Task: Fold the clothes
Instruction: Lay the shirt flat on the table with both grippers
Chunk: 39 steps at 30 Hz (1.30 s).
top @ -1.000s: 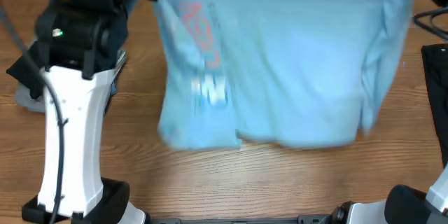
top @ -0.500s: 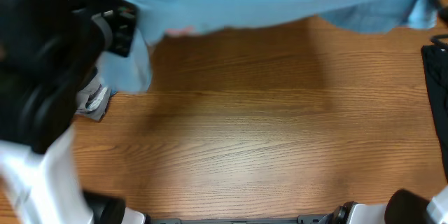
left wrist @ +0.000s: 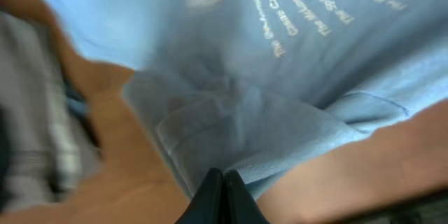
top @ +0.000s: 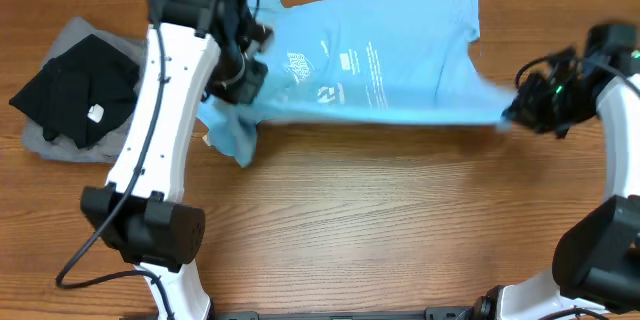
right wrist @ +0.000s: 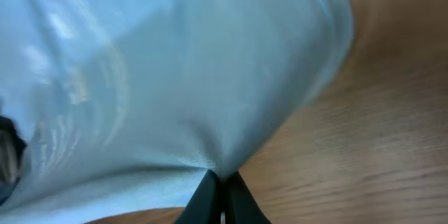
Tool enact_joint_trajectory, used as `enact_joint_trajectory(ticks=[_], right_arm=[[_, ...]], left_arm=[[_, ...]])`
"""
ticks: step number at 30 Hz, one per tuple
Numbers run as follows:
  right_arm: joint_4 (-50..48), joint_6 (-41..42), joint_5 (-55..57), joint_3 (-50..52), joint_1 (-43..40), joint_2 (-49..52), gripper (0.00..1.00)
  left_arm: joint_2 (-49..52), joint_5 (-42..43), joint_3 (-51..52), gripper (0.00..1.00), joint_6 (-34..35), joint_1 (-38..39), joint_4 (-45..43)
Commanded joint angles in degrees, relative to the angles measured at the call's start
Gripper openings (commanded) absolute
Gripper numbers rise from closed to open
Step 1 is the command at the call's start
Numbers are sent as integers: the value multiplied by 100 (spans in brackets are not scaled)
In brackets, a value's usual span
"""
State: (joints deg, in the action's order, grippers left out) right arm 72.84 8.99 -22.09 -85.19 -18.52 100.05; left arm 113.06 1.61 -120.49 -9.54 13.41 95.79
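A light blue t-shirt (top: pixel 380 60) with white print lies spread across the far middle of the wooden table, stretched between both arms. My left gripper (top: pixel 243 88) is shut on the shirt's left part, where cloth bunches and hangs down (left wrist: pixel 231 126). My right gripper (top: pixel 512 115) is shut on the shirt's right lower corner (right wrist: pixel 210 77), pulling the near edge taut. In both wrist views the fingertips pinch blue cloth well above the wood.
A pile of black and grey clothes (top: pixel 70 95) lies at the far left of the table (top: pixel 380 220). The left arm's white link (top: pixel 150 150) and base stand at the near left. The right arm's base (top: pixel 600 260) is at the near right.
The shirt, earlier lifted high and covering much of the table, has been brought nearer and now lies lower and spread out. Both arms moved down and nearer with it.
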Motion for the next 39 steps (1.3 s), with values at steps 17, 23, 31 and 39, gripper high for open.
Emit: enact_joint_trajectory(ticks=[17, 23, 31, 39], right_arm=[[-116, 343, 892, 1211, -302, -131, 40], [-254, 476, 879, 1244, -457, -136, 53], [-1246, 1106, 1220, 1945, -468, -122, 70], [-2061, 1528, 1005, 2747, -636, -122, 52]], left_arm=[[-83, 1165, 3003, 4, -31, 243, -404], [-522, 1169, 3001, 7, -31, 313, -282], [-1290, 975, 3001, 32, 79, 256, -284], [-1534, 588, 3001, 29, 260, 236, -577]])
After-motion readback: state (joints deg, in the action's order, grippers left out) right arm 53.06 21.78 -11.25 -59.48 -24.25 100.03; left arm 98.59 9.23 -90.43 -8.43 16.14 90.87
